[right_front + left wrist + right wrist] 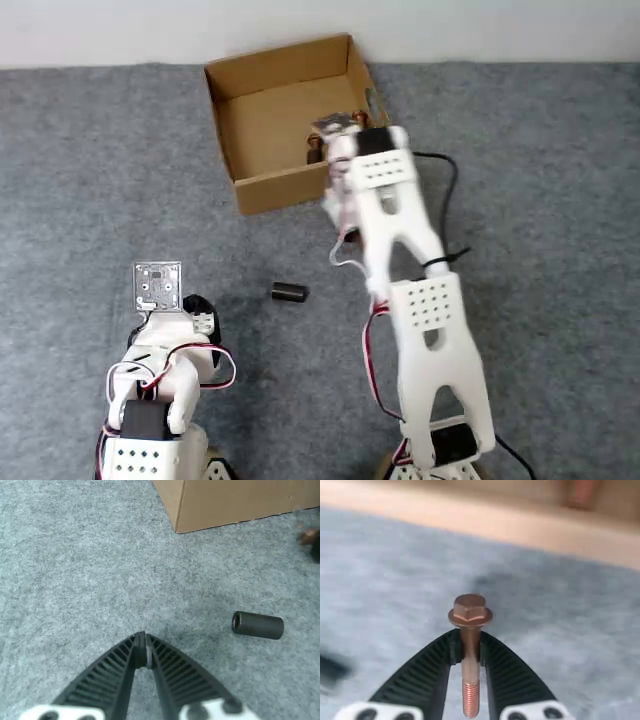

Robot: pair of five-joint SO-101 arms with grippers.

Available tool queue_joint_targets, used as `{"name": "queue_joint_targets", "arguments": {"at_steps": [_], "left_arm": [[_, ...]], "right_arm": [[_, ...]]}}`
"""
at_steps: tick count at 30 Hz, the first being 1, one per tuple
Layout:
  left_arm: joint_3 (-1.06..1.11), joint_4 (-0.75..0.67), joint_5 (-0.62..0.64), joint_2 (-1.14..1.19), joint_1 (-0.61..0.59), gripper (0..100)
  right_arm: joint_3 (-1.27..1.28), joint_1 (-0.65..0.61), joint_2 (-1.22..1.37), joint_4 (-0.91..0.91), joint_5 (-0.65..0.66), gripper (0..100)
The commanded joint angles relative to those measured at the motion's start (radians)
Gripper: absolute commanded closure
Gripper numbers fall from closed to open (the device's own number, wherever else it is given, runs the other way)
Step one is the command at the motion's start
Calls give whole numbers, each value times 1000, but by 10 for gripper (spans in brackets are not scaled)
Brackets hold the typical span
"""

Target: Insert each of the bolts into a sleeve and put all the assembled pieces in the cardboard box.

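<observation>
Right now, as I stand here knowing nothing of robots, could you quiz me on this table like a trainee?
1. True or false: the right gripper grips a copper-coloured bolt by its shank, head beyond the fingertips.
2. Pick one. The black sleeve lies: A, on the grey surface, outside the cardboard box; B, inside that box; C, between a gripper's fingers.
3. Fill in: the left gripper is empty, its fingers ____.

Key: 1 true; 2 A; 3 shut.
</observation>
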Motion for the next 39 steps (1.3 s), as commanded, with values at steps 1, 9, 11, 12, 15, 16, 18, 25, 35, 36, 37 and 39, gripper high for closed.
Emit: {"name": "queue_joint_targets", "arguments": {"at_steps": [1, 9, 11, 12, 15, 16, 18, 25, 35, 36, 37, 39], "left_arm": [[-4, -29, -5, -8, -9, 994], [-4, -29, -5, -8, -9, 994], [-4, -29, -5, -8, -9, 994], [-4, -29, -5, -8, -9, 994], [-4, -29, -5, -8, -9, 994], [-4, -29, -5, -8, -9, 994], [-4, -29, -5, -8, -14, 994], [-4, -100, 23, -8, -163, 994], [-4, -101, 80, -8, -186, 992], [-4, -101, 80, -8, -184, 992], [-4, -101, 80, -8, -184, 992], [-4, -101, 80, -8, -184, 992]], "right_arm": [[-74, -61, -48, 44, -40, 991], [-80, -128, -48, 45, -44, 843], [-80, -130, -61, 47, -43, 786], [-77, -130, -73, 47, -40, 782], [-74, -143, -117, 48, -37, 820], [-68, -150, -137, 48, -37, 838], [-6, -160, -193, 48, -20, 865], [417, -240, -456, 44, 26, 876], [591, -395, -509, -2, 25, 876], [591, -398, -496, -16, 25, 876], [591, -404, -483, -25, 25, 876], [591, -407, -450, -44, 25, 876]]}}
